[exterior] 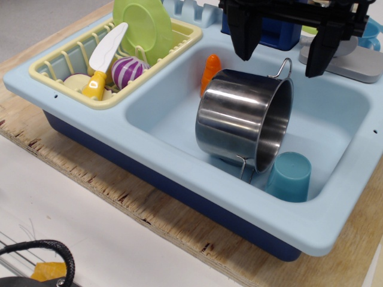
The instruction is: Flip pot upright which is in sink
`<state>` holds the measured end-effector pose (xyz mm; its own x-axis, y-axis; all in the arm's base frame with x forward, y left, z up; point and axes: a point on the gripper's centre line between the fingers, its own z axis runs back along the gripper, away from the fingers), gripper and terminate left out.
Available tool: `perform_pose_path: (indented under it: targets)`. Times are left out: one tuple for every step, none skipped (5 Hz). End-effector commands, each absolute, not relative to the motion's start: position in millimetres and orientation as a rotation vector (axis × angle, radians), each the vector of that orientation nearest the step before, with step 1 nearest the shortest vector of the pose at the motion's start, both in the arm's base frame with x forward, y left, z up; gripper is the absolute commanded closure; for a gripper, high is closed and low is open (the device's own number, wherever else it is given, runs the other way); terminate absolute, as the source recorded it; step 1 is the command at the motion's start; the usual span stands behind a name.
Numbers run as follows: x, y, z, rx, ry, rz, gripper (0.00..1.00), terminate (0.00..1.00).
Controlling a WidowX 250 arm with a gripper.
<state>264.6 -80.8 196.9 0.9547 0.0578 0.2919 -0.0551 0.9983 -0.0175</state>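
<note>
Right now your hand (pixel 281 51) hangs released, jaws spread, just above the pot (pixel 245 119). That pot lies on its side in the sink (pixel 161 128), mouth facing right and near, its axis running left-far to right-near, upper handle (pixel 282 67) directly below the jaws.

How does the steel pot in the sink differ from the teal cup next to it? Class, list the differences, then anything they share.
1. The pot is shiny stainless steel; the cup is matte teal plastic.
2. The pot is clearly larger than the cup.
3. The pot lies on its side, mouth facing right; the cup appears to stand mouth-down.
4. The pot has wire loop handles; the cup has none.
Shared: both are round vessels inside the sink, neither upright.
</note>
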Motion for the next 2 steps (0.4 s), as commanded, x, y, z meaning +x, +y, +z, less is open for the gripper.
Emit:
perform_pose_path:
  targets:
    - [264.6, -80.8, 196.9, -0.009, -0.297, 0.057, 0.00, 0.00]
    - [268.3, -86.3, 199.1, 0.109, -0.271, 0.118, 0.00, 0.00]
